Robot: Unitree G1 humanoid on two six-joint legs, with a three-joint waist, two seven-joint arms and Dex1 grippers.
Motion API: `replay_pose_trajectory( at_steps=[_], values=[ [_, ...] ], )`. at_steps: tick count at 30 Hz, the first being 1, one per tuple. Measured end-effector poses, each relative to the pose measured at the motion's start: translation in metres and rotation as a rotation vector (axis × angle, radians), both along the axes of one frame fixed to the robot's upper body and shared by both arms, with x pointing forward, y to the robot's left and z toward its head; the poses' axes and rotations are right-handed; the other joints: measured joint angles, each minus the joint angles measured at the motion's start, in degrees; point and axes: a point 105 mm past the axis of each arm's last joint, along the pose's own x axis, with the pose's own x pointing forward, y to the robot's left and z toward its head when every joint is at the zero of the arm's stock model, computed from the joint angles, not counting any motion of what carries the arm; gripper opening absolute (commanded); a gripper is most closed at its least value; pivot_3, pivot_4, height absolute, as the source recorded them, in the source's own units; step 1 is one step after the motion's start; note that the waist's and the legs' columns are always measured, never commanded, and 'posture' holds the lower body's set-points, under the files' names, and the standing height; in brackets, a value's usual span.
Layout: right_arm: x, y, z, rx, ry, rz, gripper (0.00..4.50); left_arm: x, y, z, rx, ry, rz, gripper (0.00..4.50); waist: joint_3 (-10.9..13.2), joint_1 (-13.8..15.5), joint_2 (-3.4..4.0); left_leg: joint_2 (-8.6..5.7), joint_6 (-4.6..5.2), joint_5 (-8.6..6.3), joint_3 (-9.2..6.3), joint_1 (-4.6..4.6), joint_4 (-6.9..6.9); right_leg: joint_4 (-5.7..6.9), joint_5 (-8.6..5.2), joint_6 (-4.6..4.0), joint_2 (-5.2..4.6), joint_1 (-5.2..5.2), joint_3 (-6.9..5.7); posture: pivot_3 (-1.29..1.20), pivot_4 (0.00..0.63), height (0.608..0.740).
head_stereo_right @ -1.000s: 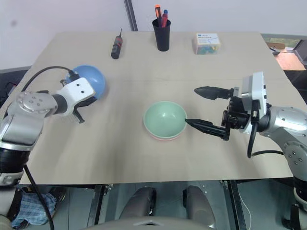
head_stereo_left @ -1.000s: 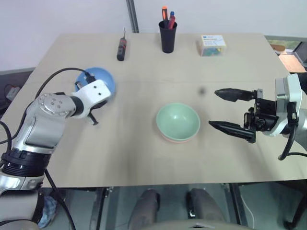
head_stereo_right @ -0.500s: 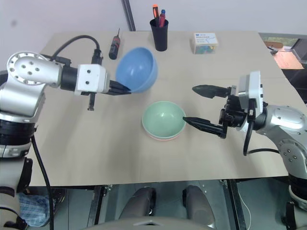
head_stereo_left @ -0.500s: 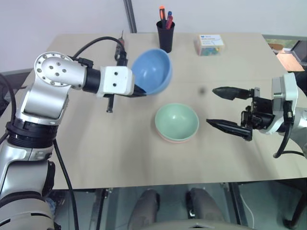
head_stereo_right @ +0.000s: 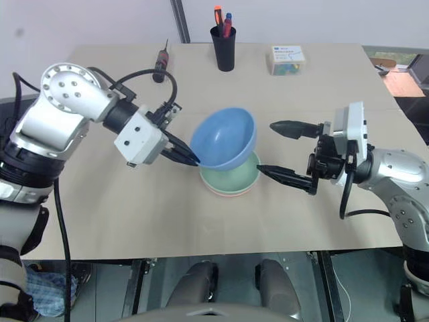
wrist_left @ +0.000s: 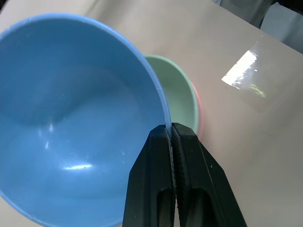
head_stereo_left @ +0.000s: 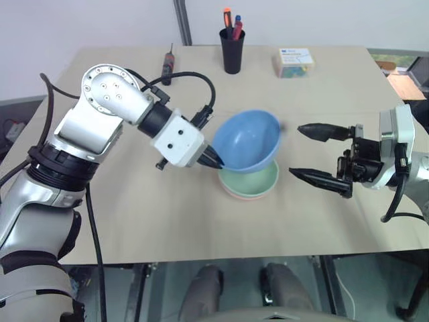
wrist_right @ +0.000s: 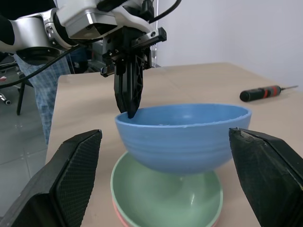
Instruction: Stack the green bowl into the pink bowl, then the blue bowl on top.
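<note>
The green bowl (head_stereo_left: 260, 182) sits nested in the pink bowl (head_stereo_left: 242, 196) at the middle of the table; only a thin pink rim shows beneath it. Just above them hangs the blue bowl (head_stereo_left: 248, 139), mouth up and slightly tilted. My left gripper (head_stereo_left: 218, 163) is shut on its near-left rim, seen close up in the left wrist view, where the fingertips (wrist_left: 161, 135) pinch the blue rim (wrist_left: 71, 127). My right gripper (head_stereo_left: 295, 150) stands open, level, to the right of the stack, with nothing between its fingers. The right wrist view shows the blue bowl (wrist_right: 184, 132) hovering over the green bowl (wrist_right: 165, 198).
At the far side stand a black pen cup (head_stereo_left: 234, 50), a screwdriver (head_stereo_left: 169, 64) and a small box (head_stereo_left: 297, 62). The table's front edge (head_stereo_left: 214, 258) runs close below the bowls.
My left gripper lifted the blue bowl from the table's left side, swung it right and turned it mouth up over the green bowl. The right gripper stayed where it was.
</note>
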Motion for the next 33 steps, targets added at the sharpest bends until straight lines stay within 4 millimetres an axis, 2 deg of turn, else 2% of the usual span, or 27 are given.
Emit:
replay_pose_trajectory(
  at_steps=[5, 8, 10, 13, 16, 18, 22, 27, 29, 32, 33],
  values=[
    [0.001, 0.0, 0.0, -0.001, -0.004, -0.011, 4.5, -0.001, -0.005, 0.0, -0.005, -0.005, -0.034, 0.02, 0.0, 0.12, 0.0, 0.0, 0.0, 0.0, -0.01, 0.0, 0.02, 0.0, 0.0, 0.0, 0.0, 0.01, -0.01, 0.0, 0.15, 0.739],
    [-0.001, 0.0, 0.0, -0.004, -0.009, -0.01, 4.5, -0.003, -0.013, 0.001, -0.042, 0.016, -0.069, 0.82, 0.01, 0.22, -0.01, -0.01, -0.03, 0.02, -0.04, -0.04, 0.05, -0.01, 0.0, 0.0, -0.01, 0.01, -0.03, 0.0, 0.15, 0.739],
    [-0.001, 0.0, -0.001, -0.005, -0.007, -0.012, 4.5, -0.007, -0.016, 0.004, -0.074, 0.042, -0.086, 1.71, 0.01, 0.18, -0.01, -0.01, -0.03, 0.02, -0.04, -0.04, 0.05, -0.01, 0.0, 0.0, -0.01, 0.01, -0.03, 0.0, 0.15, 0.739],
    [-0.001, -0.002, 0.0, -0.003, -0.009, -0.019, 4.5, -0.009, -0.016, 0.007, -0.091, 0.061, -0.089, 2.58, 0.01, 0.04, -0.01, 0.0, -0.03, 0.02, -0.02, -0.01, 0.04, 0.0, 0.0, 0.0, 0.0, 0.01, -0.01, 0.0, 0.15, 0.739],
    [-0.001, -0.002, 0.001, 0.001, -0.01, -0.019, 4.5, -0.009, -0.015, 0.01, -0.101, 0.058, -0.08, 3.91, 0.01, 0.1, -0.01, 0.0, -0.01, 0.01, -0.03, 0.01, 0.04, 0.02, 0.0, 0.0, 0.0, 0.02, -0.02, 0.0, 0.15, 0.739],
    [-0.001, -0.003, 0.001, 0.0, -0.012, -0.018, 4.5, -0.007, -0.013, 0.009, -0.1, 0.076, -0.057, 4.37, 0.01, 0.11, -0.01, -0.01, -0.01, 0.01, -0.02, 0.0, 0.05, 0.02, 0.0, 0.0, 0.0, 0.02, -0.01, 0.0, 0.15, 0.739],
    [-0.002, -0.003, 0.0, -0.003, -0.009, -0.006, 4.5, -0.001, -0.007, 0.009, -0.129, 0.117, 0.008, 4.37, 0.01, 0.1, -0.01, -0.01, -0.01, 0.01, -0.02, 0.01, 0.05, 0.02, 0.0, 0.0, 0.0, 0.02, -0.02, 0.0, 0.15, 0.739],
    [-0.001, -0.007, -0.003, -0.01, 0.005, -0.01, 4.5, 0.01, -0.008, 0.019, -0.292, 0.207, 0.139, 4.37, 0.02, 0.15, -0.02, -0.01, -0.01, 0.0, -0.06, -0.02, 0.1, 0.03, 0.0, 0.0, -0.01, 0.02, -0.04, 0.0, 0.15, 0.739],
    [0.0, -0.009, -0.004, -0.041, 0.021, -0.031, 4.5, 0.015, 0.003, 0.023, -0.397, 0.239, 0.235, 4.37, 0.0, -0.06, 0.02, 0.0, -0.03, 0.02, 0.0, 0.07, 0.05, 0.04, 0.0, 0.01, -0.02, 0.02, 0.08, 0.0, 0.15, 0.739],
    [0.002, -0.01, -0.006, -0.053, 0.041, -0.052, 4.5, 0.024, 0.017, 0.015, -0.497, 0.309, 0.364, 4.37, 0.01, -0.21, 0.01, 0.04, -0.02, 0.01, -0.02, 0.07, 0.04, 0.05, 0.0, 0.0, 0.0, 0.01, 0.03, 0.0, 0.15, 0.739],
    [0.003, -0.011, -0.007, -0.053, 0.058, -0.057, 4.5, 0.033, 0.025, 0.015, -0.586, 0.326, 0.464, 4.37, 0.01, -0.13, 0.01, 0.03, -0.01, 0.01, -0.01, 0.07, 0.05, 0.06, 0.0, 0.0, 0.0, 0.01, 0.03, 0.0, 0.15, 0.739]
  ],
)
